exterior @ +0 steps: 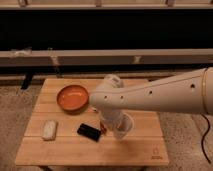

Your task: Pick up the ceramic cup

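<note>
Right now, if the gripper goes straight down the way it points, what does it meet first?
Most likely the ceramic cup, which sits directly at the gripper near the front of the wooden table. The arm hides the contact, so I cannot tell if they already touch. Below that is only the tabletop.

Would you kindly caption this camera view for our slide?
Gripper at the ceramic cup on the wooden table, orange bowl behind.

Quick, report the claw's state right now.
Claw: low over the wooden table, right of the black object, at the ceramic cup. Open or closed: cannot be told.
</note>
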Tool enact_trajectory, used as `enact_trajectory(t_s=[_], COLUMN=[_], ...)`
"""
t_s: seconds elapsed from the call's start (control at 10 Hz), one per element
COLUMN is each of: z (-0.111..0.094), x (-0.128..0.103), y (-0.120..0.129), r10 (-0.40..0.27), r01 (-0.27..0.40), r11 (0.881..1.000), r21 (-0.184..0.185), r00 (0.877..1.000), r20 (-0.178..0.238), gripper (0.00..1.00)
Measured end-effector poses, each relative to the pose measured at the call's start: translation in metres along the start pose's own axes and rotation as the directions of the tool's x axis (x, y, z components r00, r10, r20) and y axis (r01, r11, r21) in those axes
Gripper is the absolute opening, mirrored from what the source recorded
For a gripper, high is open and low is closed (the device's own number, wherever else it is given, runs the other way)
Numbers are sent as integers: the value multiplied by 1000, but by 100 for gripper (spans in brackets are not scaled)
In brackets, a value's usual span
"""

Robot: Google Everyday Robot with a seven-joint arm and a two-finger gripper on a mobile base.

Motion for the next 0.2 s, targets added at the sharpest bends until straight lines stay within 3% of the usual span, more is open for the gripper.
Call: enact_trajectory(t_s=[0.2], z=[-10], x=[-5], y=[5], r10=[-41], r01=[41], r11=[999], r21=[1], r00=[999], r20=[-5], gripper=[0])
